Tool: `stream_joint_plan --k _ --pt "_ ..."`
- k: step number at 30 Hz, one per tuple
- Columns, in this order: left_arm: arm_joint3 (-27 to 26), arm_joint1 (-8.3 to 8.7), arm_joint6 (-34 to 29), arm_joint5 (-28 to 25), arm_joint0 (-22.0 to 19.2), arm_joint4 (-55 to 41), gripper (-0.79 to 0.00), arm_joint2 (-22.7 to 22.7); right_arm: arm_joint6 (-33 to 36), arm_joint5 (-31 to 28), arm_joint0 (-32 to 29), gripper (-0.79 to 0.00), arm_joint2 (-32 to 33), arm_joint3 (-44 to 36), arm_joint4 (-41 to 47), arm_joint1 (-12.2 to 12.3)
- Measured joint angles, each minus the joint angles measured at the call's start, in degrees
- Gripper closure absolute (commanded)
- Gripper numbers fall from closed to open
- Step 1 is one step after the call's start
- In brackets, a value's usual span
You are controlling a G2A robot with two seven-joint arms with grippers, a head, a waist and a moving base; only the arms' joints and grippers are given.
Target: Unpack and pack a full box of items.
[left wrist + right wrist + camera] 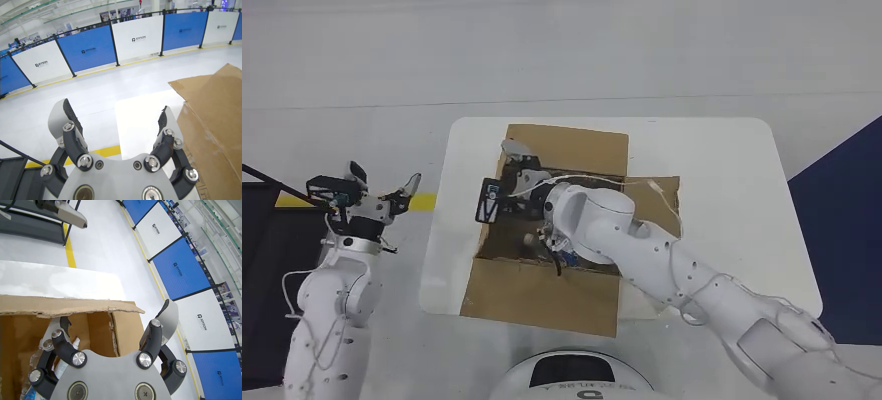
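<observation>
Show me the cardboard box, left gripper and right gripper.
cardboard box (542,295), top view, on its near flap.
left gripper (115,106), left wrist view, midway between fingertips.
right gripper (115,312), right wrist view, midway between fingertips.

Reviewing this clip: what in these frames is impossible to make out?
- Top view: most of the box interior is covered by the right arm, so its contents cannot be counted.
- Right wrist view: the items inside are partly hidden behind the right claw and cut off by the picture's edge, so their kind is unclear.
- Left wrist view: beyond the open left claw, the box's own wall hides its inside.
</observation>
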Motion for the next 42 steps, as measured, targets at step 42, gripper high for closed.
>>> stream_joint_plan --k 42 --pt "11.4 1.37 -4.6 -11.3 -6.8 -4.0 -0.785 -0.1 7.7 -26.2 -18.9 -0.785 26.0 -11.8 11.9 -3.1"
